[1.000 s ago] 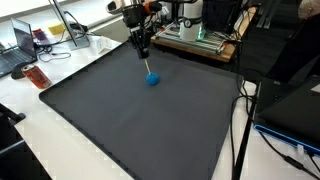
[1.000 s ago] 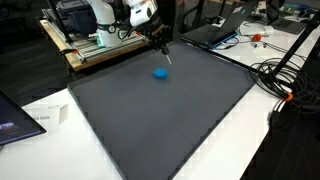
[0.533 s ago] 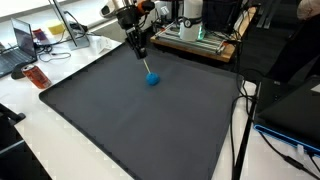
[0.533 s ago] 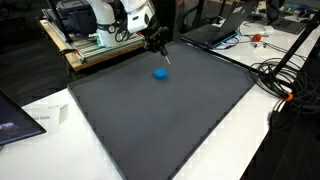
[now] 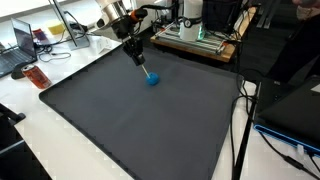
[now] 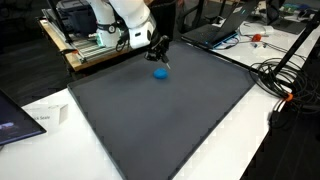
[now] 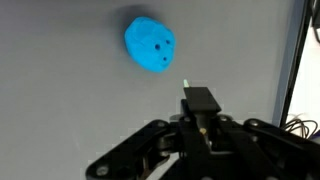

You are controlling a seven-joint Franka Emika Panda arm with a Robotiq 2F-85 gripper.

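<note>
Gripper [image 5: 138, 52] is hanging over the far part of the dark grey rectangular mat [image 5: 130, 130]. Its jaws are sitting together, pinching a thin pale-tipped stick [image 5: 144, 66] that is pointing down toward the mat.

The small bright blue rounded lump with dark dots [image 5: 152, 79] is lying on the far part of the mat, in both exterior views just below and beside the stick's tip. In the wrist view the lump [image 7: 151, 45] is sitting up and to the left of the tip [image 7: 187, 86], with a strip of mat showing between them. Whether they are touching is not clear from the exterior views.

Risks, as judged:
- The stick is leaning, so a sideways push is likely to send the lump rolling or skidding away, as it is small and rounded.
- Pressing down too hard is liable to bend the stick or twist it in the jaws, since the grip is narrow.
- The tip is apt to snag on the mat surface and drag it.

Writing: none readable. The sheet of white paper [image 6: 45, 115] at the near left of the white table is showing only blurred marks. The lump's dots are forming no letters.
</note>
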